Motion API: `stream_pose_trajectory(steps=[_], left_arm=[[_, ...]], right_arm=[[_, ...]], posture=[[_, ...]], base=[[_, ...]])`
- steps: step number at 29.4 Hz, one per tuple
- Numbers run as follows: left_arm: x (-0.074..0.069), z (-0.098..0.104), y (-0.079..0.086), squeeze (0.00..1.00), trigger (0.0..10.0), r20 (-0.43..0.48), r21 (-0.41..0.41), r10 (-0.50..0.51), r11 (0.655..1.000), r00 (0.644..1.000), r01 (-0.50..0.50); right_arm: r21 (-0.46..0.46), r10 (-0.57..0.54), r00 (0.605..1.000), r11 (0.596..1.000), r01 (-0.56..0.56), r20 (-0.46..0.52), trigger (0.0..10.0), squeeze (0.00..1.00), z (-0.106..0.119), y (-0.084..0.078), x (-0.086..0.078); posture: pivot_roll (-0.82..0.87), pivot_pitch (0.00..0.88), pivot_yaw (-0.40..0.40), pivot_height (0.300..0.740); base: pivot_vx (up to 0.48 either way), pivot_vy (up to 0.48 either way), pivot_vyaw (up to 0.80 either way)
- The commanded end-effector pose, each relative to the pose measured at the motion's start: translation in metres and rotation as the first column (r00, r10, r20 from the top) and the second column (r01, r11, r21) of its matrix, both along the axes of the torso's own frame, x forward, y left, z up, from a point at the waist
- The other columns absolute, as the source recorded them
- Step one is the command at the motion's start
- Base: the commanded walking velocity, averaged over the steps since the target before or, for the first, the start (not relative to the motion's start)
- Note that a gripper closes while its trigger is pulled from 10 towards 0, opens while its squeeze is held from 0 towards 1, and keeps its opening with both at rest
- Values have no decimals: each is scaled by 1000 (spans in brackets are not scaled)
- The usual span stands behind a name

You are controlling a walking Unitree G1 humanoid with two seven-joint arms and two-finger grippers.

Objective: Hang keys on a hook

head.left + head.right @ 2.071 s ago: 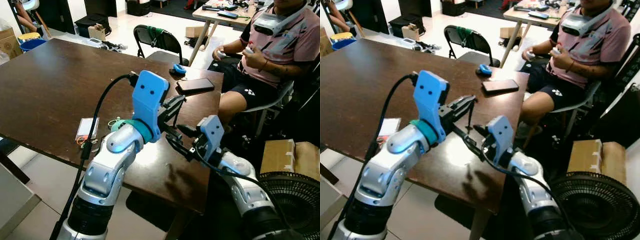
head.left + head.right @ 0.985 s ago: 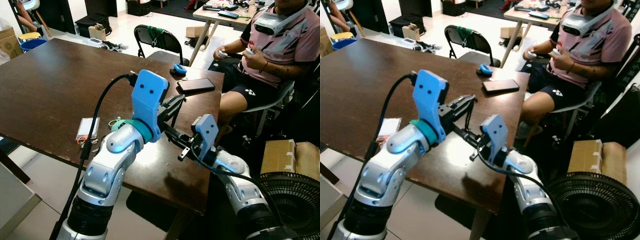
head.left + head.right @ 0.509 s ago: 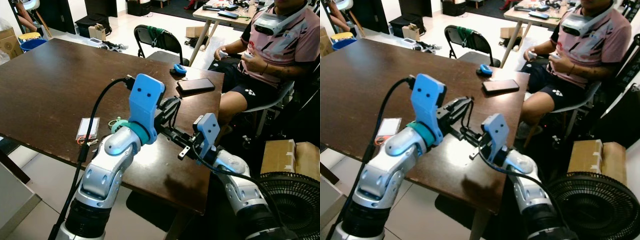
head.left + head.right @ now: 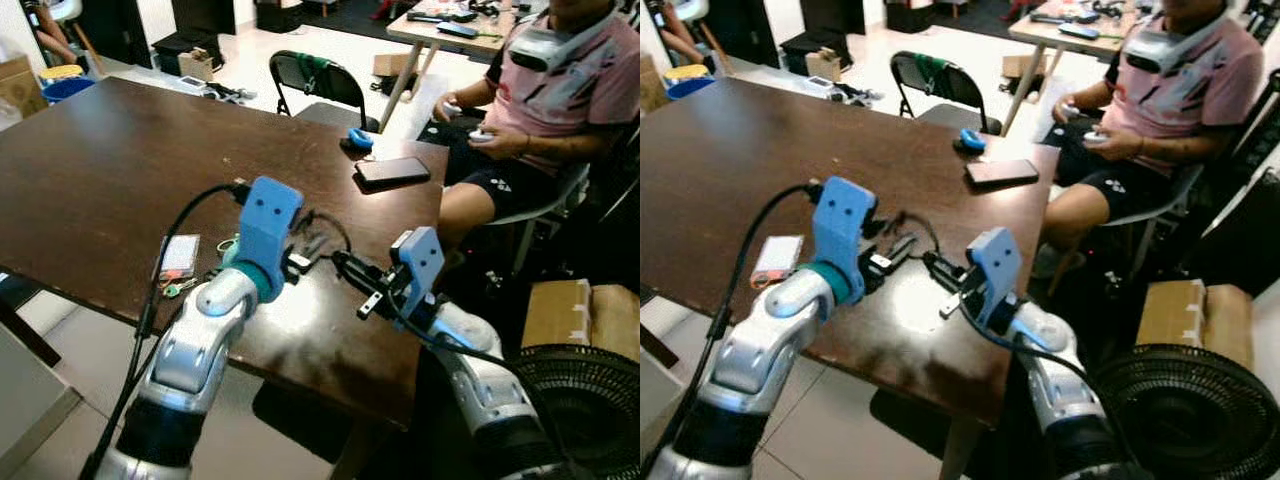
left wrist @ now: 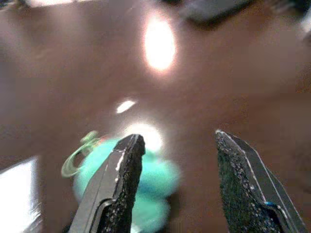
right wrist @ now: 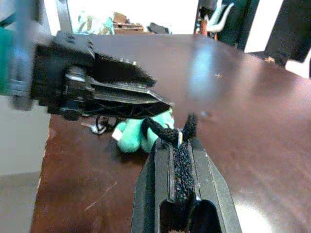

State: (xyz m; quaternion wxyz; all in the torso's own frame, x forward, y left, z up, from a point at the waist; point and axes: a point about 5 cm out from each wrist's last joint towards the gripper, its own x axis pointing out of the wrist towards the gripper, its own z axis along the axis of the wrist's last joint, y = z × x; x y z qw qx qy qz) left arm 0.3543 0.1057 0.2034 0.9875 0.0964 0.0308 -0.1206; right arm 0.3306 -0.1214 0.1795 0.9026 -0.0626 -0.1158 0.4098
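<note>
Glossy brown table [image 4: 110, 150] — fuzzy teal keychain [image 5: 146, 182] on it, below left gripper's [image 5: 177, 170] parted jaws.

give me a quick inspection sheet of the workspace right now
surface: dark brown wooden table, glossy with light glare near its front edge.
job's things: keys with a teal fob lie on the table near the front edge; hook: nothing seen.
clutter: card by the keys; black phone and blue object at the far edge.
grippers: left hand open, over the teal fob; right hand shut on a thin black piece, close to the left hand.
cables: black cable along the left arm.
surroundings: seated person, folding chair, fan, cardboard box.
</note>
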Motion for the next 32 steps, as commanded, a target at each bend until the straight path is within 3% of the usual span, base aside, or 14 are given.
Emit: stream_pose_trajectory(steps=[1, 7, 11, 12, 13, 14, 17, 21, 27, 28, 29, 30, 32], left_arm=[[6, -8, 10, 0, 10000, -45, 45, 69, 997, 997, -67], [15, -16, 26, 0, 10000, -83, 108, 123, 988, 989, -114], [16, -19, 20, 0, 10000, -124, 128, 62, 991, 990, -46], [15, -23, 15, 753, 10000, -143, 132, 24, 991, 989, -5], [15, -23, 15, 753, 10000, -143, 132, 24, 991, 989, -5], [15, -28, 9, 1000, 10000, -166, 135, -1, 991, 986, 24], [18, -30, -9, 1000, 10000, -201, 54, -52, 996, 978, 64], [22, -24, -15, 1000, 10000, -213, -22, -26, 1000, 977, 21], [32, -13, -13, 1000, 10000, -190, -84, 132, 985, 973, -150], [34, -10, -10, 827, 10000, -176, -86, 188, 975, 966, -206], [34, -10, -10, 827, 10000, -176, -86, 188, 975, 966, -206], [35, -10, -9, 0, 10000, -167, -80, 215, 970, 962, -231], [35, -11, -8, 0, 10000, -167, -70, 224, 969, 960, -238]], right_arm=[[0, 26, 1000, 1000, -26, -14, 10000, 0, -3, 0, -6], [-13, 18, 999, 1000, -18, -37, 10000, 0, -8, -12, -17], [-9, -3, 999, 1000, 3, -39, 10000, 0, -10, -14, -18], [-5, -9, 999, 1000, 9, -36, 10000, 0, -9, -14, -17], [-5, -9, 999, 1000, 9, -36, 10000, 0, -9, -14, -17], [-1, -15, 999, 1000, 15, -33, 10000, 0, -8, -13, -15], [3, -23, 999, 1000, 23, -22, 10000, 0, -3, -10, -9], [3, -27, 999, 1000, 27, -21, 10000, 0, -2, -9, -7], [1, -34, 999, 999, 34, -25, 10000, 0, -3, -8, -8], [3, -34, 999, 999, 34, -27, 10000, 0, -3, -8, -8], [3, -34, 999, 999, 34, -27, 10000, 0, -3, -8, -8], [4, -35, 999, 999, 35, -27, 10000, 0, -3, -7, -9], [4, -37, 999, 999, 37, -28, 10000, 0, -3, -7, -10]], posture=[[67, 108, 88, 740], [54, 113, 94, 740], [54, 113, 98, 740], [58, 114, 99, 740], [58, 114, 99, 740], [61, 116, 100, 740], [59, 118, 99, 740], [65, 123, 98, 740], [61, 129, 101, 740], [59, 130, 102, 740], [59, 130, 102, 740], [59, 131, 103, 740], [58, 132, 104, 740]], base=[[0, 0, 0], [0, 0, 0], [0, 0, 0], [0, 0, 0], [0, 0, 0], [0, 0, 0], [0, 0, 0], [0, 0, 0], [0, 0, 0], [0, 0, 0], [0, 0, 0], [0, 0, 0], [0, 0, 0]])
